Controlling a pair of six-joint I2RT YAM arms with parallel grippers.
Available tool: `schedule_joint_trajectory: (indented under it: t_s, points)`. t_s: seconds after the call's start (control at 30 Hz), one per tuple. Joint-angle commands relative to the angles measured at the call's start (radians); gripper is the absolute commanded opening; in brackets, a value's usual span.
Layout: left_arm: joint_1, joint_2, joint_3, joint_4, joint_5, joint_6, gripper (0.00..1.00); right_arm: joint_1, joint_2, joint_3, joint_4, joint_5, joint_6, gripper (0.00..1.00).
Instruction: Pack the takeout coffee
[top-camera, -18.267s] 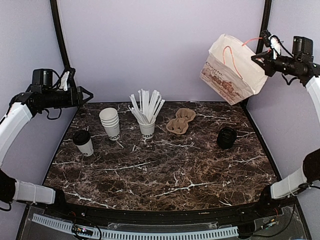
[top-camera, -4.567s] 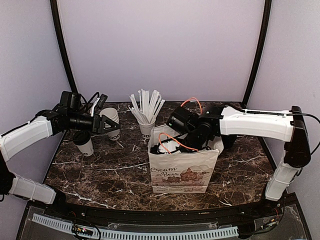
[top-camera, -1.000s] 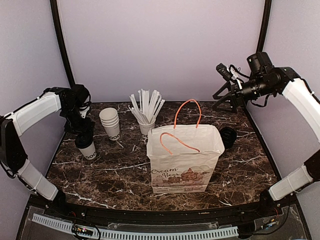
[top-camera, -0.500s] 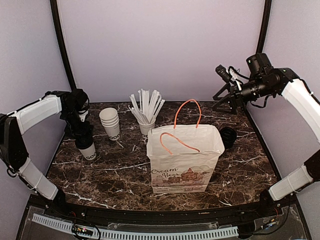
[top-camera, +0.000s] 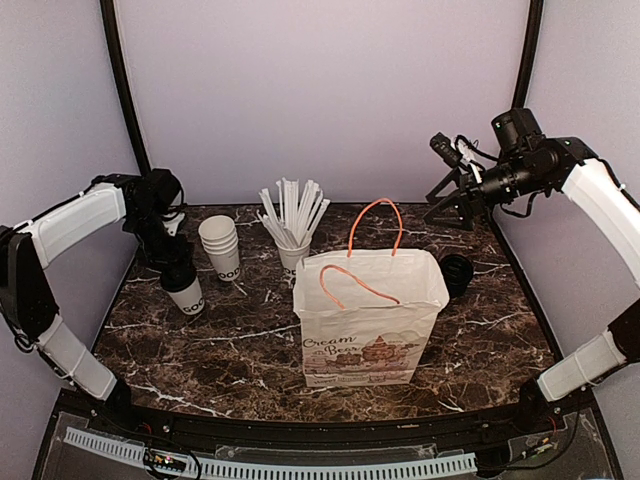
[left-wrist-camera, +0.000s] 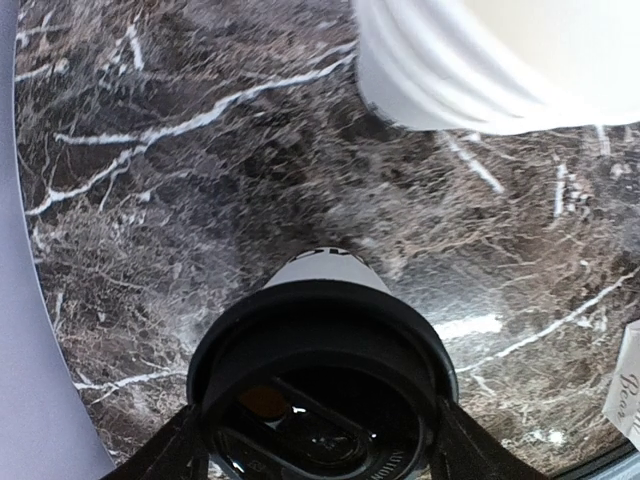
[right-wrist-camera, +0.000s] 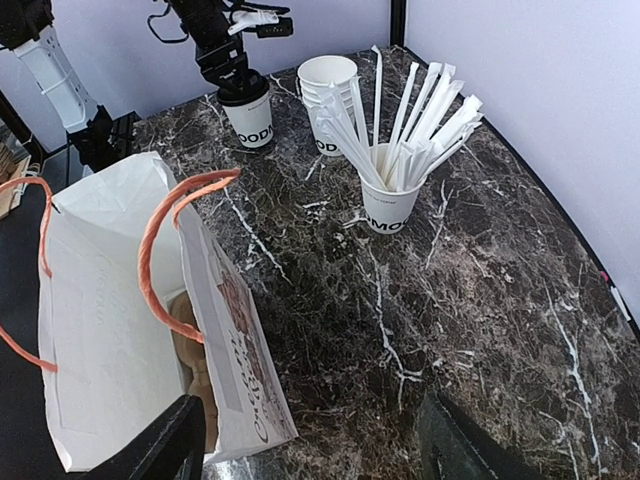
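The takeout coffee (top-camera: 189, 297), a white cup with dark lettering and a black lid, is at the table's left, just left of the stacked cups. My left gripper (top-camera: 178, 268) comes down on it from above. In the left wrist view the black lid (left-wrist-camera: 320, 370) fills the space between the fingers (left-wrist-camera: 165, 458), which press on both sides of its rim. The right wrist view shows this cup (right-wrist-camera: 250, 120) far off under the left arm. My right gripper (top-camera: 445, 185) hangs open high at the back right, holding nothing. The white paper bag (top-camera: 370, 320) stands open at the table's middle.
Stacked lidless white cups (top-camera: 220, 247) and a cup of white straws (top-camera: 293, 238) stand behind the bag. A black stack of lids (top-camera: 455, 273) sits right of the bag. A brown cup carrier (right-wrist-camera: 190, 350) lies inside the bag (right-wrist-camera: 110, 320).
My left gripper has narrowed onto the lid, and the cup has shifted a little right, toward the stacked cups. The right arm has come lower and let go of the bag.
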Motion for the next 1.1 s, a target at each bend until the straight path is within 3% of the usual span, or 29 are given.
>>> schedule_joint_trajectory:
  t_s: [0.0,0.33,0.57,1.07]
  points:
    - [-0.084,-0.001,0.119,-0.057,0.076,-0.015,0.7,-0.004,-0.008,-0.006,0.039,0.032,-0.002,0.74]
    - [-0.317,0.092,0.36,-0.108,0.164,-0.046,0.68,-0.01,-0.001,0.011,0.057,0.105,0.023,0.74]
    - [-0.479,0.237,0.545,-0.112,0.18,-0.006,0.67,-0.027,-0.028,-0.004,0.07,0.139,0.035,0.74]
    - [-0.592,0.623,0.939,-0.005,0.286,0.091,0.67,-0.091,-0.082,-0.068,0.122,0.184,0.072,0.74]
